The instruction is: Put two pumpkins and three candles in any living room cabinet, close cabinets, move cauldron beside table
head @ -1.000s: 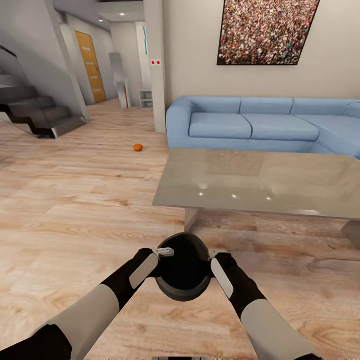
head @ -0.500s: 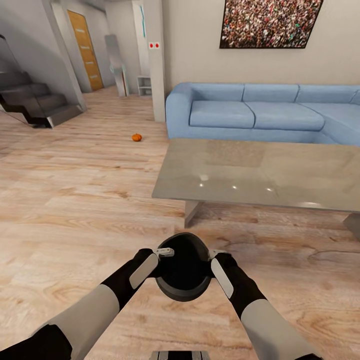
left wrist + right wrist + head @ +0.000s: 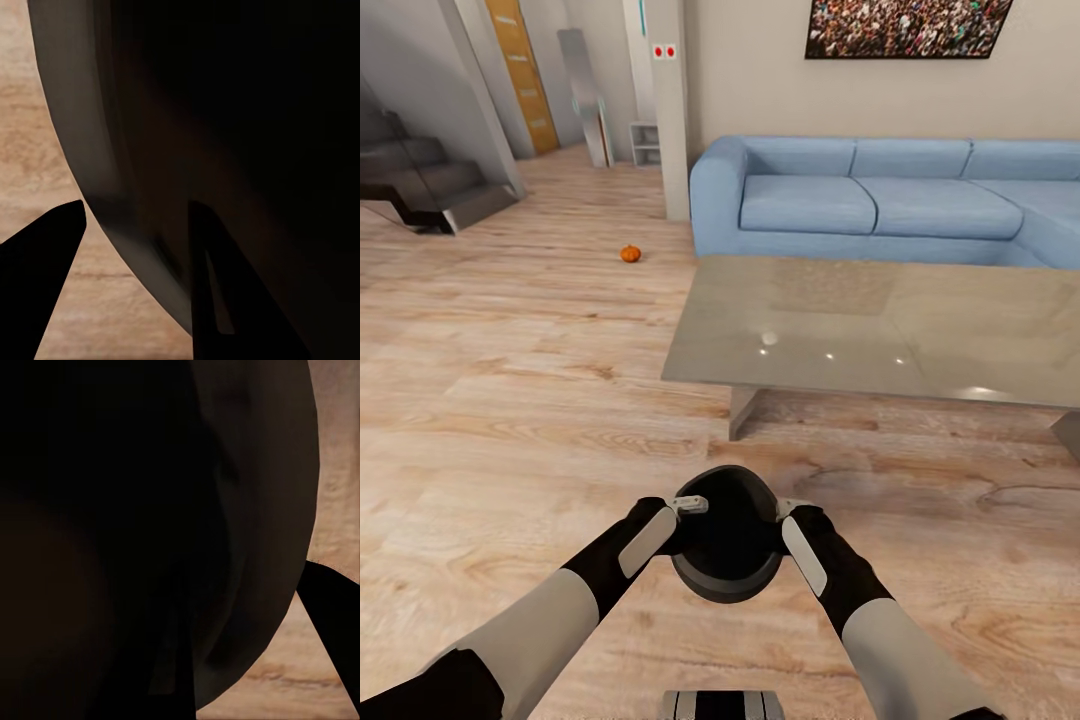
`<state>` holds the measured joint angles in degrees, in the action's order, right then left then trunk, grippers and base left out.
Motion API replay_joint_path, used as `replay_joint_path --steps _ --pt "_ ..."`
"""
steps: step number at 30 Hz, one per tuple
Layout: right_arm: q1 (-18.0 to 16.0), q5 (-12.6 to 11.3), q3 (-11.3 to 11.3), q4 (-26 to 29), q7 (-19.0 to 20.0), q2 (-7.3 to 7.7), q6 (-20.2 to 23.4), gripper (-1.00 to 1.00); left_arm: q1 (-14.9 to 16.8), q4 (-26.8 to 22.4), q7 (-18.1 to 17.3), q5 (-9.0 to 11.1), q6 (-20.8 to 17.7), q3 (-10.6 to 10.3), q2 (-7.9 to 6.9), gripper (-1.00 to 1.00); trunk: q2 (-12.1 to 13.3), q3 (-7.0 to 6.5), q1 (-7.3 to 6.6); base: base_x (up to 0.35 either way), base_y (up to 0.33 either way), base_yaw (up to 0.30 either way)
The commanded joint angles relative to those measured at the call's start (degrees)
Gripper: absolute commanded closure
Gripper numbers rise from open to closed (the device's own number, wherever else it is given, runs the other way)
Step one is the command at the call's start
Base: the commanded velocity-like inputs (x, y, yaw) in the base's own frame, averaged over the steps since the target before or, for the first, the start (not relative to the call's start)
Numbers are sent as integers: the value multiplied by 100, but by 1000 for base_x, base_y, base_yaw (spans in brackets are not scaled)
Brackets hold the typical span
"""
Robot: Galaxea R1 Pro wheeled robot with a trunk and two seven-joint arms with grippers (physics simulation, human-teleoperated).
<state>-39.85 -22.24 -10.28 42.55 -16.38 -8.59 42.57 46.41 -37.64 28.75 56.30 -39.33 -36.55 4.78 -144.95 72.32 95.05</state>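
The black cauldron (image 3: 725,548) hangs between my two arms over the wood floor, a little short of the table's near left leg. My left gripper (image 3: 688,505) is shut on its left rim and my right gripper (image 3: 786,509) on its right rim. In the left wrist view the cauldron's rim (image 3: 112,195) passes between the dark fingers (image 3: 41,277). In the right wrist view the rim (image 3: 262,547) runs beside one finger (image 3: 334,630). The grey glossy table (image 3: 880,325) stands ahead to the right. One orange pumpkin (image 3: 630,254) lies on the floor far ahead on the left.
A blue sofa (image 3: 860,195) runs along the wall behind the table. Dark stairs (image 3: 420,180) rise at the far left, with a hallway and an orange door (image 3: 510,70) beyond. Open wood floor (image 3: 510,380) spreads to the left of the table.
The whole picture has shifted upward, so the camera has moved. Both arms and the cauldron keep the same place in the view, and the robot's base now shows at the bottom edge.
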Motion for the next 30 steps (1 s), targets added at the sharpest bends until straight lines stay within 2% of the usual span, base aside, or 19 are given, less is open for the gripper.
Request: replay_joint_path --steps 1,3,14,30 --pt "-5 -334 -102 -1 -49 6 -55 100 8 -6 78 38 -110 -97 -38 100 -4 27 0 0 0 0" --pt "-5 -334 -101 -1 -49 6 -55 100 8 -6 78 39 -110 -98 -38 100 -7 71 5 0 0 0" --pt "-5 -334 -106 -1 -49 6 -55 100 8 -7 66 48 -123 -91 -38 100 -7 71 5 28 0 0" --pt "-5 -334 -106 -1 -34 6 -55 100 8 -6 69 31 -171 -97 -38 100 -7 71 5 289 0 0"
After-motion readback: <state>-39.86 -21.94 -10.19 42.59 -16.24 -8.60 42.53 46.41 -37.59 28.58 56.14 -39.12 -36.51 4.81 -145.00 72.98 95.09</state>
